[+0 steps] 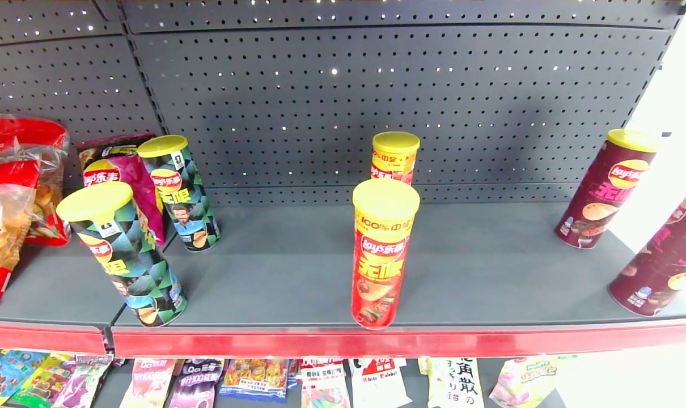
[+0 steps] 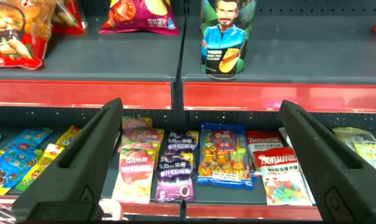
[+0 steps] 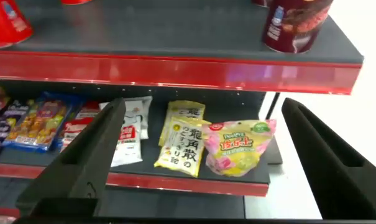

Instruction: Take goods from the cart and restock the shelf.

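Both grippers gape wide with nothing in them: the left gripper (image 2: 197, 180) faces the snack packets (image 2: 175, 168) below a teal can (image 2: 224, 37), the right gripper (image 3: 200, 168) those below a maroon can (image 3: 296, 25). On the grey shelf (image 1: 297, 272) a red can (image 1: 384, 255) stands upright at the front lip, a second red can (image 1: 395, 156) behind it.

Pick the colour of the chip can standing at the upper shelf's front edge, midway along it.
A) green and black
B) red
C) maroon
B: the can standing midway along the front edge of the shelf has a red body.
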